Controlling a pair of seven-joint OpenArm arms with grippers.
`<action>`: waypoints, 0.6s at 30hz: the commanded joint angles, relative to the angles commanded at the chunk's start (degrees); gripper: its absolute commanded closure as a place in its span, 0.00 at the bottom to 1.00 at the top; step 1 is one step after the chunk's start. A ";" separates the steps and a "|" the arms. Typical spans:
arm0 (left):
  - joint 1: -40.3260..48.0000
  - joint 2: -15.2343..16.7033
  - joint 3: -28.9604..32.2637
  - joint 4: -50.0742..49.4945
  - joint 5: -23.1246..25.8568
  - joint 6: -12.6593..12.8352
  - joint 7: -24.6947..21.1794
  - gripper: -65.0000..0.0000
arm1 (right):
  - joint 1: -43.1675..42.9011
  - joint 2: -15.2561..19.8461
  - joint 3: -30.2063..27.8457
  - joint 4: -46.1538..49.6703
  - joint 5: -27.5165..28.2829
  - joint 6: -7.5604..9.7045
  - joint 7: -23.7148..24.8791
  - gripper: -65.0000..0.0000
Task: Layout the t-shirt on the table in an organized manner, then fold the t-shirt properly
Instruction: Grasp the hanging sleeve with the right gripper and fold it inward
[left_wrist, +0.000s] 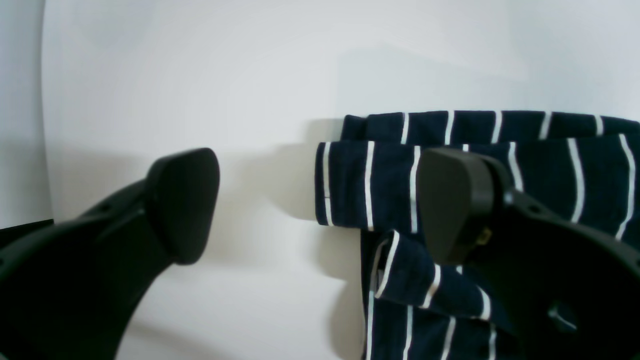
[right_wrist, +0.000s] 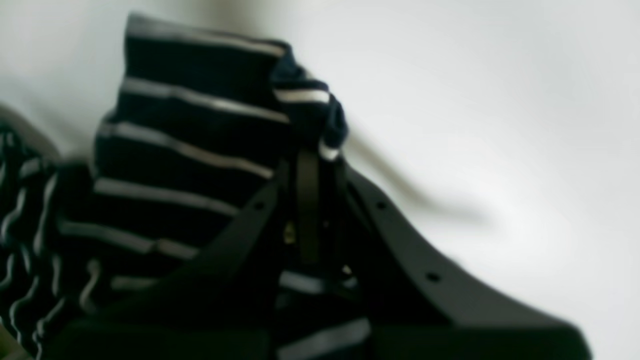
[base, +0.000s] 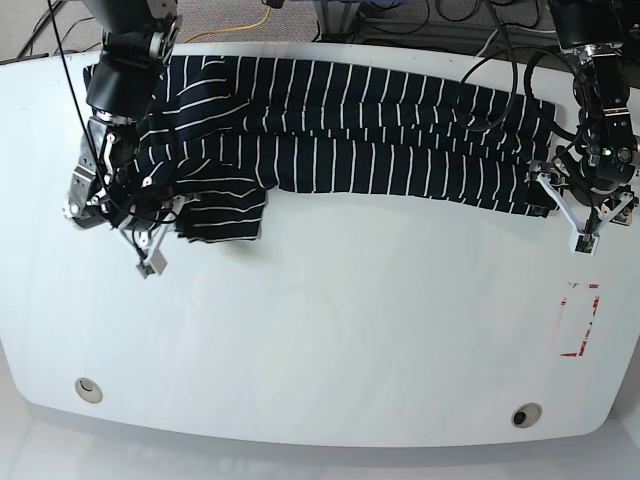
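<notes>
t-shirt (base: 380, 140) blocking far edge, bare table (base: 330, 330) nearer

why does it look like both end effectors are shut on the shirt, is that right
Not quite: only the right end effector is shut on the shirt, as the right wrist view shows. The left wrist view shows the left end effector open beside the shirt's edge.

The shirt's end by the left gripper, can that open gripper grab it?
Probably yes. The left gripper is open right at the t-shirt edge, and one finger is over bare table, the other over the shirt.
</notes>
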 joint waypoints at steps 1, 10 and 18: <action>0.00 0.00 0.00 0.00 0.00 0.00 0.00 0.08 | -0.88 0.26 0.09 2.55 2.29 0.00 -1.76 0.97; 0.00 0.00 0.00 -0.09 0.00 0.00 0.00 0.08 | -9.05 0.44 0.26 16.79 17.58 0.00 -9.63 0.97; 0.00 0.00 0.26 -0.09 0.00 0.00 0.00 0.08 | -19.08 2.46 0.00 22.07 28.92 0.00 -9.63 0.97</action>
